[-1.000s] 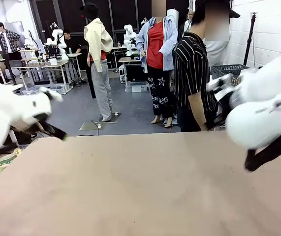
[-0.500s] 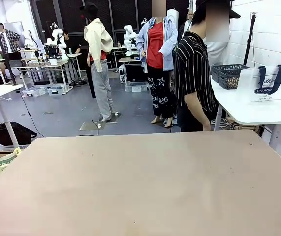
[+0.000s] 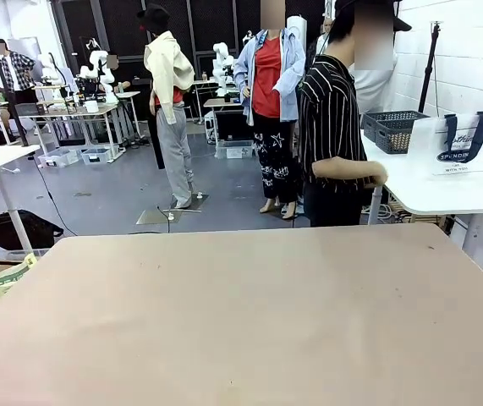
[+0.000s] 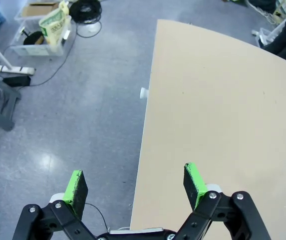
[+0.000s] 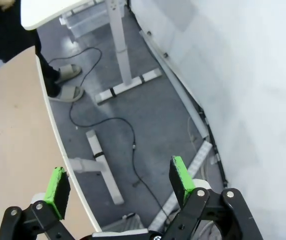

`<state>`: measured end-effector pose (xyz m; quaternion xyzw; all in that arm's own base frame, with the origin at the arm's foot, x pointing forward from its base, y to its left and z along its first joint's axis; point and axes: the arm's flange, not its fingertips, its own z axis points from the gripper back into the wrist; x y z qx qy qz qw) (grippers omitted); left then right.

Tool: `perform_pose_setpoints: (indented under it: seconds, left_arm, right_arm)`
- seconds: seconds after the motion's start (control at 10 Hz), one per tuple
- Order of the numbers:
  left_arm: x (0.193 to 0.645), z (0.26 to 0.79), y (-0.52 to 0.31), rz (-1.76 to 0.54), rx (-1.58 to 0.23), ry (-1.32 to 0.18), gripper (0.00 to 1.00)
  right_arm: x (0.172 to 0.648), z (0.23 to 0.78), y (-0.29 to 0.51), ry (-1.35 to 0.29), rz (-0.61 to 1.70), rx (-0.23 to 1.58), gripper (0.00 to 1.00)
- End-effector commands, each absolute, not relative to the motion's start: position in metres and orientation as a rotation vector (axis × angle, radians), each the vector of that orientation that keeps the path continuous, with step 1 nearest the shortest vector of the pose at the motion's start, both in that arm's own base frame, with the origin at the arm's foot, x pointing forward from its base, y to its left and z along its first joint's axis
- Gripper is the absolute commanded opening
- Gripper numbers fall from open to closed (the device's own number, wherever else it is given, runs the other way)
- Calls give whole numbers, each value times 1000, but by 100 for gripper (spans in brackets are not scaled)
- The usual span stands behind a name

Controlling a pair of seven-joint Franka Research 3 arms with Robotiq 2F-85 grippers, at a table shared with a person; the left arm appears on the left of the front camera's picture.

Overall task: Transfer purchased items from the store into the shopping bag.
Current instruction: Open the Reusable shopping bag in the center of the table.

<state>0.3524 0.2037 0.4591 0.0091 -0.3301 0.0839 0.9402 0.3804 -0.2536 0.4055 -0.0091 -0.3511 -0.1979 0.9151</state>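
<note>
Now the 2 arms have pulled clear of the table point(image 3: 241, 321); transfer not begun.
Left gripper point(image 4: 135, 187) and right gripper point(image 5: 116, 185) stand spread, empty; basket point(image 3: 391, 128) and shopping bag point(image 3: 461, 144) sit on the side table point(image 3: 444, 194), the person's hand point(image 3: 375, 175) reaching there.

L pincer point(image 4: 135, 186) open, empty, over table point(image 4: 223, 110) edge & floor point(image 4: 72, 115).

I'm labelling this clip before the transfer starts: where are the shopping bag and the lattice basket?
shopping bag point(image 3: 465, 135), front view, on its front panel between the straps.
lattice basket point(image 3: 391, 133), front view, on its near lattice side wall.
</note>
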Motion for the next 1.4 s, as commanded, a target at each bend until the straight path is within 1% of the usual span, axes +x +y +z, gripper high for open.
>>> perform_pose_setpoints:
  seconds: [0.0,1.3]
  left_arm:
    - [347,466,207,178,63,-665,100]
    - [347,466,207,178,63,-665,100]
  right_arm:
    - [375,415,-252,-732,-395,-47,100]
    - [375,415,-252,-732,-395,-47,100]
